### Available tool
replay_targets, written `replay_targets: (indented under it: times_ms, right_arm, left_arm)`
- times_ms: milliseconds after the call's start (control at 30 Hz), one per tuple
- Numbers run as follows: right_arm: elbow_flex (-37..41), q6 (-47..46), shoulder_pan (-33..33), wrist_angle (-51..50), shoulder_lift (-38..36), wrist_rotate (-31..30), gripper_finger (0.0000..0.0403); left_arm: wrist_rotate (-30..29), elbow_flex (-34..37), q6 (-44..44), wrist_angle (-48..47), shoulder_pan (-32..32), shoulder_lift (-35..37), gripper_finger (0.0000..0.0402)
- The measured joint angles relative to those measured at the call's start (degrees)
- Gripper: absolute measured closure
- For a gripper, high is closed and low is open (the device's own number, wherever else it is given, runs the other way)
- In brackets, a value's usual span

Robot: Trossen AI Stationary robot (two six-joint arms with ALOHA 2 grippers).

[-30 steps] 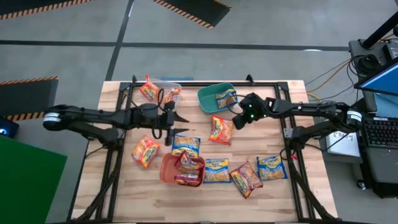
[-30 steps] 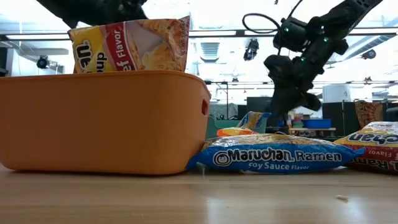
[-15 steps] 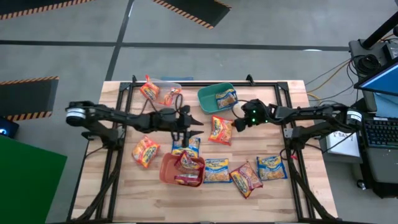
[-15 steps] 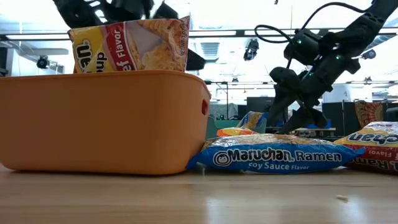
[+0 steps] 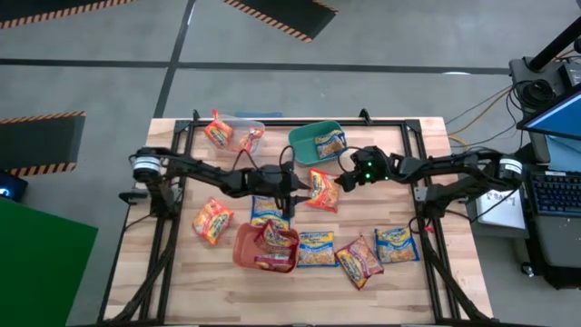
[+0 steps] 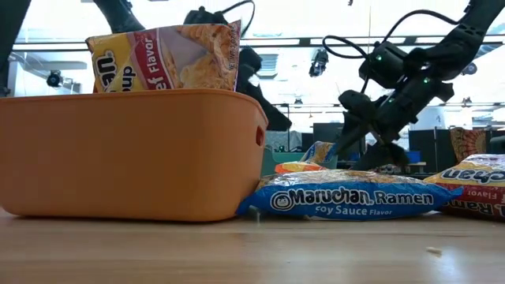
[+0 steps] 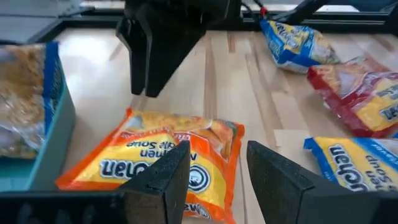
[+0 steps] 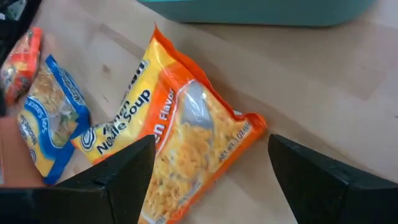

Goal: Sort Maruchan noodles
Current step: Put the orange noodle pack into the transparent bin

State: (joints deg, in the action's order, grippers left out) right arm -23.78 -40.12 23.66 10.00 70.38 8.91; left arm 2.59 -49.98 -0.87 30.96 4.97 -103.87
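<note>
An orange Maruchan packet (image 5: 322,190) lies flat on the wood in the middle of the table, between my two grippers. My left gripper (image 5: 292,191) has come in from the table's left and stands open just beside it. In the left wrist view its fingers (image 7: 217,168) frame the packet's near edge (image 7: 158,165). My right gripper (image 5: 341,181) hangs wide open over the packet's right side, and the packet (image 8: 186,134) lies ahead of its spread fingers (image 8: 211,155). Neither gripper holds anything.
A teal tub (image 5: 304,145) with a blue packet (image 5: 331,143) stands behind the grippers, a clear tub (image 5: 243,129) with orange packets at far left. An orange tub (image 5: 245,250) holding red packets sits near. Loose packets lie around: blue (image 5: 270,211), orange (image 5: 211,221), blue (image 5: 316,250), red (image 5: 359,261), blue (image 5: 396,243).
My left arm has swept toward the table's right edge, bringing its gripper up to the orange packet in the middle. My right gripper has opened wide and stayed close to the packet's right side. The packets have not moved.
</note>
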Motion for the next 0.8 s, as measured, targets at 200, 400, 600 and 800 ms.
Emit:
replay_targets:
  times_ms: [200, 400, 600, 800]
  right_arm:
    - [0.1, -0.6, 0.0, 6.0, 4.1, 0.0, 0.0102]
    - [-0.3, -0.6, 0.5, 6.1, 7.0, 0.5, 0.0101]
    - [-0.3, -0.8, 0.6, 7.8, 9.0, 2.1, 0.0101]
    - [-0.3, -1.6, 0.7, 9.5, 10.3, 3.2, 0.0101]
  left_arm:
    - [0.0, -1.8, 0.4, 0.5, 0.0, -3.1, 0.0259]
    - [0.0, -3.8, 0.5, 1.2, 0.0, -6.8, 0.0259]
    - [0.0, -3.8, 1.0, 1.1, 0.1, -9.0, 0.0259]
    - [-0.2, -3.7, 1.4, 1.1, 0.4, -10.9, 0.0259]
